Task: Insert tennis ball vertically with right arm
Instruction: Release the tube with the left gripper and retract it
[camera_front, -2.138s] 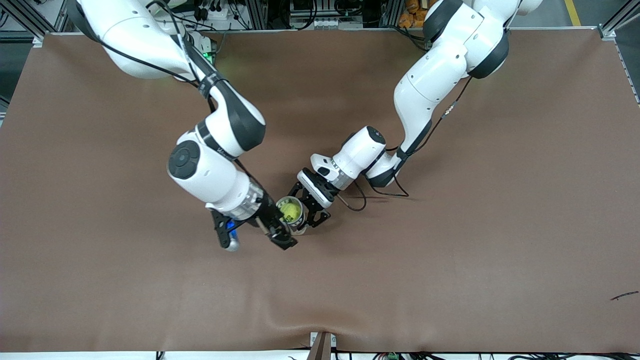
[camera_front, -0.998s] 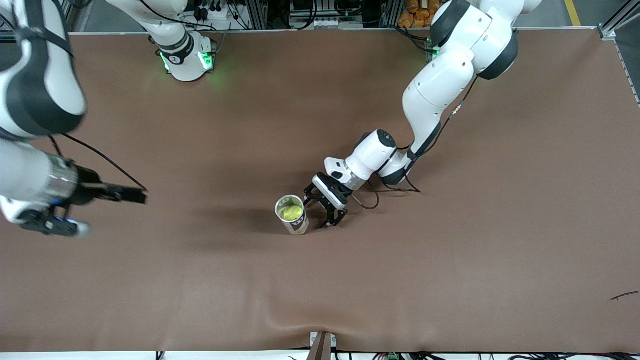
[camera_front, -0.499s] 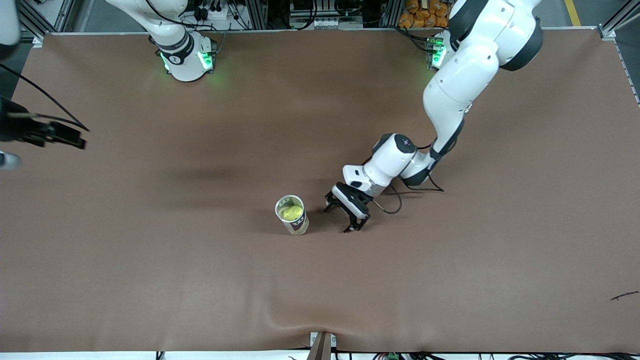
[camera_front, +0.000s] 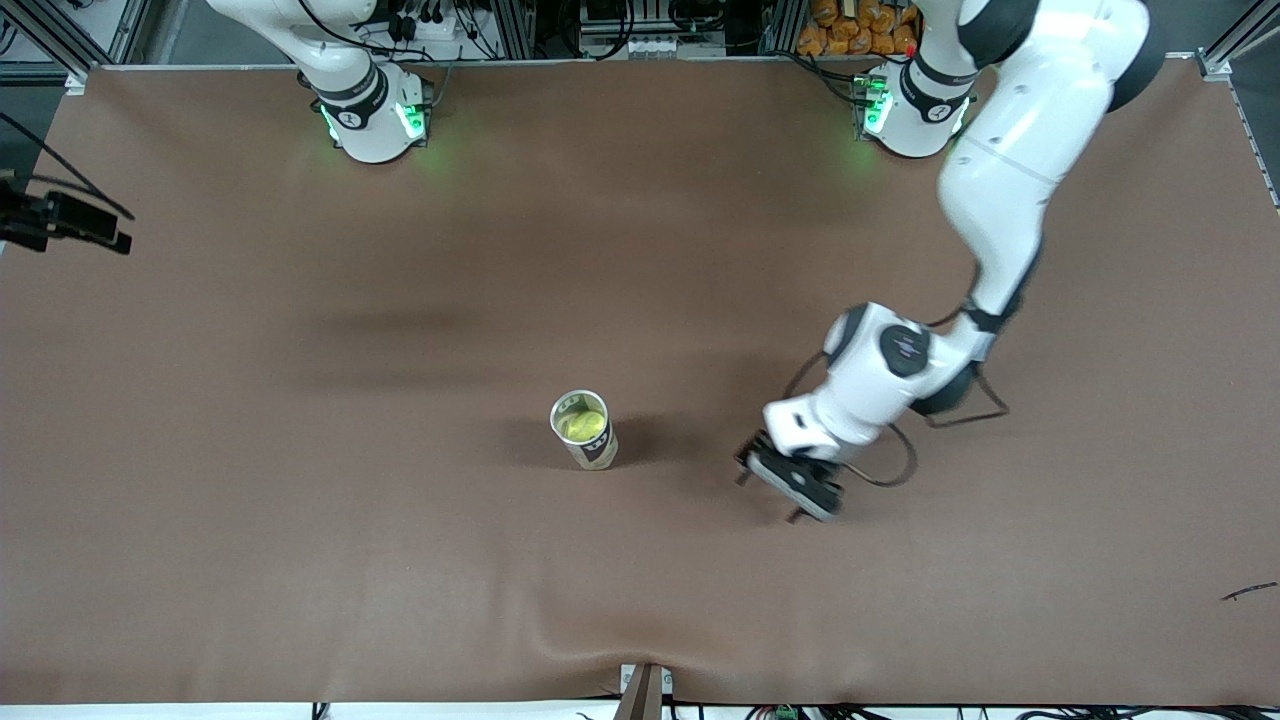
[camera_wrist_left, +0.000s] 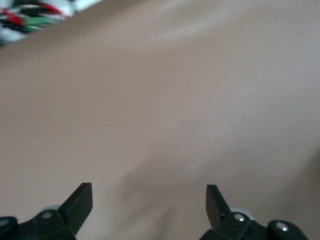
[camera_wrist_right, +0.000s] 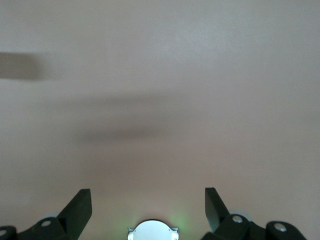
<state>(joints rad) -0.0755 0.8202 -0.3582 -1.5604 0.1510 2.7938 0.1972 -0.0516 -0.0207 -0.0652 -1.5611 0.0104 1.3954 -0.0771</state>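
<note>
Cup (camera_front: 584, 430) serving as the landmark: it is standing upright near the middle of the brown worktop (camera_front: 300, 520), its open mouth facing up. Tennis ball (camera_front: 581, 424), yellow-green, is sitting inside the cup, showing through the rim. Nothing is touching either of them.

Left tool (camera_front: 792, 487) is hanging low over the worktop, well apart from the cup, toward the left arm's end of the worktop. Its fingers are standing spread wide with nothing between them; the left wrist view is showing the two black fingertips (camera_wrist_left: 80, 202) apart over bare brown surface. The left arm (camera_front: 1010, 170) is bending down to it from its base (camera_front: 905, 110), which is glowing green and lying farther from the front camera than the cup.

Right tool (camera_front: 75, 225) is showing only in part at the edge of the front view, far from the cup, above the right arm's end of the worktop. Its fingers (camera_wrist_right: 80, 207) are likewise standing spread and empty in the right wrist view, which is looking down on plain worktop and on the top of the right arm's base (camera_wrist_right: 152, 230). That base (camera_front: 365, 115) is also lit green, farther from the front camera than the cup.
</note>
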